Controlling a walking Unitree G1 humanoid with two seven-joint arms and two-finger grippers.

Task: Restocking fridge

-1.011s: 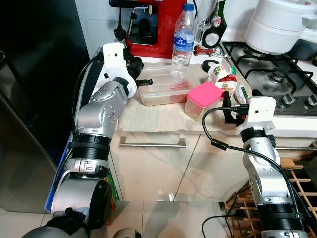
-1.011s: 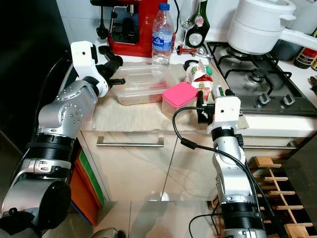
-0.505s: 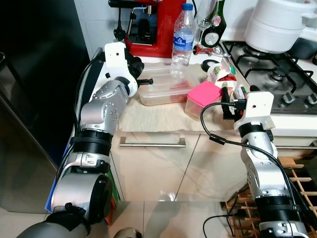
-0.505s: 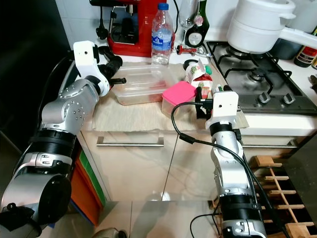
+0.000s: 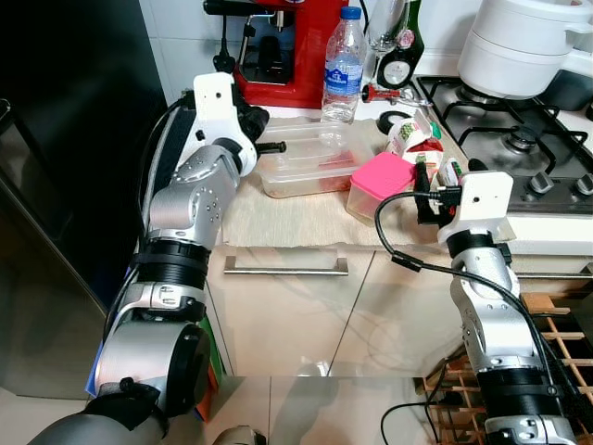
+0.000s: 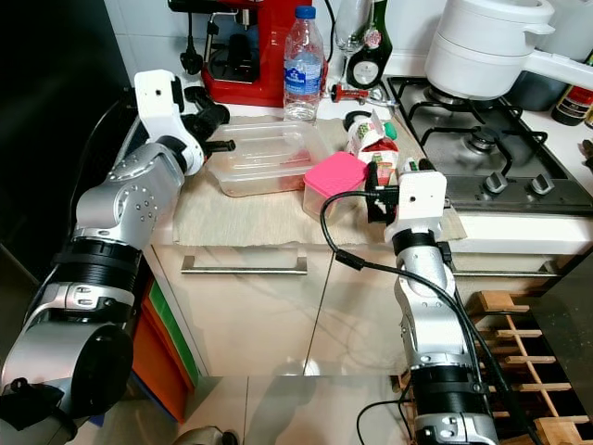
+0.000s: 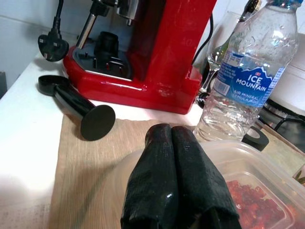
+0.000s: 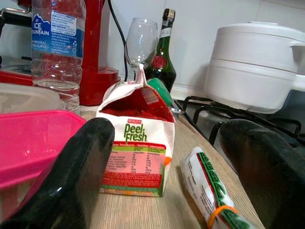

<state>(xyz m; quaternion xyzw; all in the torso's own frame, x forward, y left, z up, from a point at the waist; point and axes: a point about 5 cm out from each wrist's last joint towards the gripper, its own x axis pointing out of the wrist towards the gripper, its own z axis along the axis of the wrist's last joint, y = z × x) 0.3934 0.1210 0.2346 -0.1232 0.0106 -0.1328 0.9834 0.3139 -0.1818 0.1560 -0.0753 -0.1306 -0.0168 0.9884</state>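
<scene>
The dark fridge (image 5: pixel 74 139) stands at the far left, abt 9 o'clock from the tabletop (image 5: pixel 306 232), so anything picked here likely has to swing that way.

The left tool (image 5: pixel 271 147) is above the left side of the clear food container (image 5: pixel 310 167), fingers pressed together w/ nothing between them. In the left wrist view the joined fingers (image 7: pixel 176 176) lie over the container's rim (image 7: pixel 228 152), red contents visible inside. It's hovering over the box rather than gripping it, since a closed tip can't take hold. At the container's 12 o'clock stand the red coffee machine (image 5: pixel 283 51) and the water bottle (image 5: pixel 343 65), both upright and close to the wall, out of the working lane. A black portafilter (image 7: pixel 78 107) lies on the mat by the machine.

At the container's 4 o'clock, touching or just beside it, is the pink-lidded tub (image 5: pixel 380 187). The peel-fresh carton (image 8: pixel 136 143) stands upright at the tub's 2 o'clock, top flaps open, so it needs carrying level. A small green-and-white packet (image 8: pixel 207 195) lies flat beside it.

The right tool (image 6: pixel 373 199) is spread wide and empty, aimed at the carton, w/ the tub at one finger's side. Judging by that aim, the carton is the next pick. The stove (image 5: pixel 519 139) and white pot (image 5: pixel 528 46) sit at 2 o'clock.
</scene>
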